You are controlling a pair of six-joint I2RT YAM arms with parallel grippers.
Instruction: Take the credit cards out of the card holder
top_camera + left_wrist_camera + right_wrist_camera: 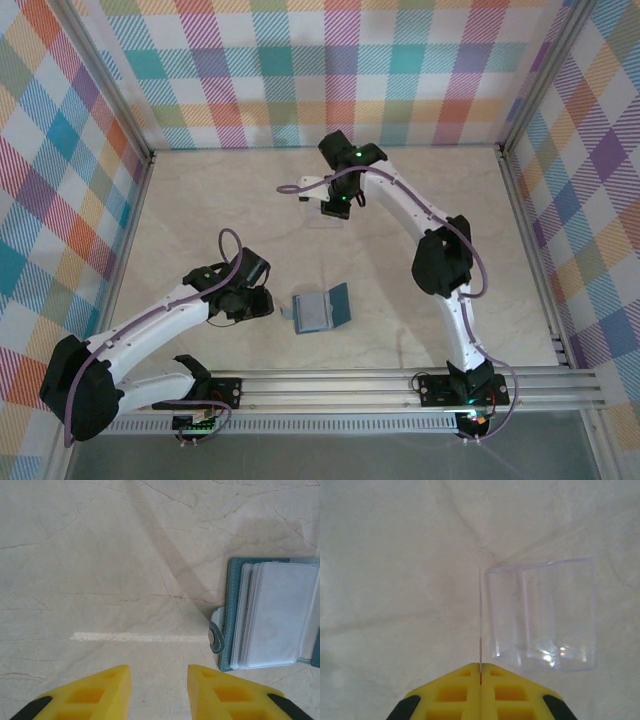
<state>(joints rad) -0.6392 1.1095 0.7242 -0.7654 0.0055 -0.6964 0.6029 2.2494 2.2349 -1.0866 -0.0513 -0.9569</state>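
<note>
My left gripper (157, 674) hangs released just beside the wallet (280, 615) lying open on the table (100, 555), my right gripper (480, 667) pinched on a thin edge-on sheet (480, 620) beside a clear box (545, 615).

Shows left gripper (157, 672) with yellow fingers (100, 695) apart and empty above pale worktop (100, 555), with card holder (270, 615) lying open ahead-right.

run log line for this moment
left gripper open, empty | card holder lying open | right gripper shut on thin edge-on card by clear box
</note>
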